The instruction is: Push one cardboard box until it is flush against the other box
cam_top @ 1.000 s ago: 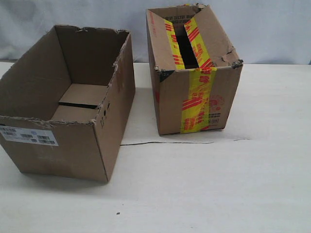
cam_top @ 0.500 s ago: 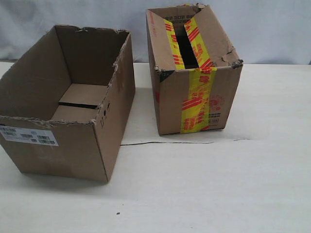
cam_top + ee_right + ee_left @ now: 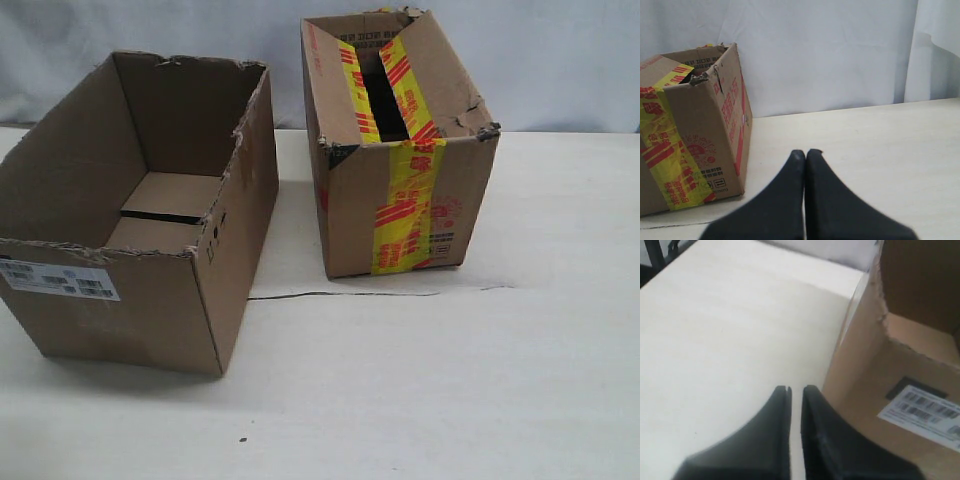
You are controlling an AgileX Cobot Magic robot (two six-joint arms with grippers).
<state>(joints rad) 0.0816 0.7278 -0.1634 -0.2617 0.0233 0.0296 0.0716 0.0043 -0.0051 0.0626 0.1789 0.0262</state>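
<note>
The left pincer (image 3: 796,390) was clenched to a thin slit with nothing between its fingers, poised over the bench (image 3: 450,380) just beside a corner of the cardboard box (image 3: 865,370), near the side with the white barcode label (image 3: 922,410), but not touching it. The right pincer (image 3: 805,152) was clenched fully and also empty. It hung over bare bench, apart from the other box (image 3: 695,135) and on the side facing away from the plain box.

Across the 3 exterior pictures nothing had shifted. Neither arm showed in that view. The plain open-topped box stood on the left and the box with the yellow tape (image 3: 408,210) on the right and farther back. A strip of bare bench separated them, narrowing toward the far end because the 2 boxes were angled to each other.

By my reading the push had not begun: the 2 boxes were near each other but not flush, and no pincer was in contact with either. The left one looked best placed to start, though it would likely need to reach the plain box's outer wall. Because the facing walls were not parallel, a push low and near 1 corner could turn the box instead of sliding it squarely.
</note>
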